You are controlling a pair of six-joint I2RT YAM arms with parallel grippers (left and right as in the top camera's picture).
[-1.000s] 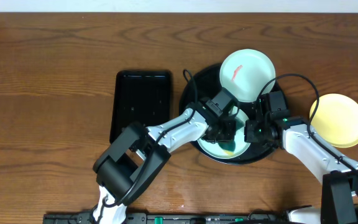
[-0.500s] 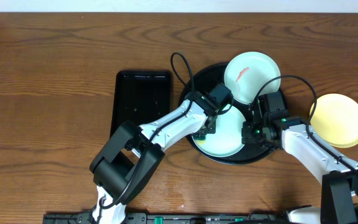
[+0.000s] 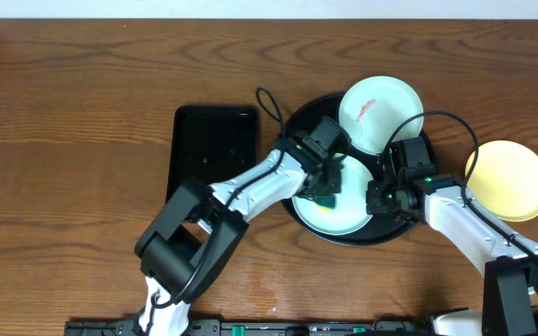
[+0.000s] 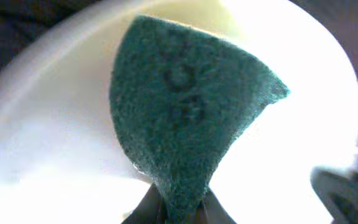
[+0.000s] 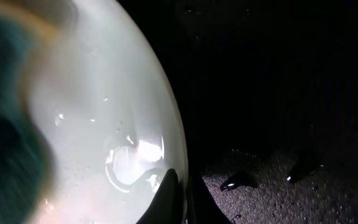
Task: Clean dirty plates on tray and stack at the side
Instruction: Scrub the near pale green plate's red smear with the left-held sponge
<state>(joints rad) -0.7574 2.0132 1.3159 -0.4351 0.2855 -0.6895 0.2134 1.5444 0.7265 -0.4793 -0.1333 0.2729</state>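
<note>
Green sponge (image 4: 185, 118) atop mint plate (image 3: 348, 213)

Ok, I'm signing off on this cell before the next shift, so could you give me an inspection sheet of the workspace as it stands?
Surface: wooden table, brown grain, no spill seen.
Job's things: round tray holds the mint plate; smeared plate overlaps its far rim, red streak showing; yellow plate sits on the table to the right, off the tray.
Clutter: rectangular tray left of the round tray, nothing seen in it.
Grippers: left gripper shut on a green sponge over the mint plate; right gripper shut on that plate's rim.
Cables: left cable and right cable loop over the round tray.
Surroundings: pale wall strip along the far edge.
</note>
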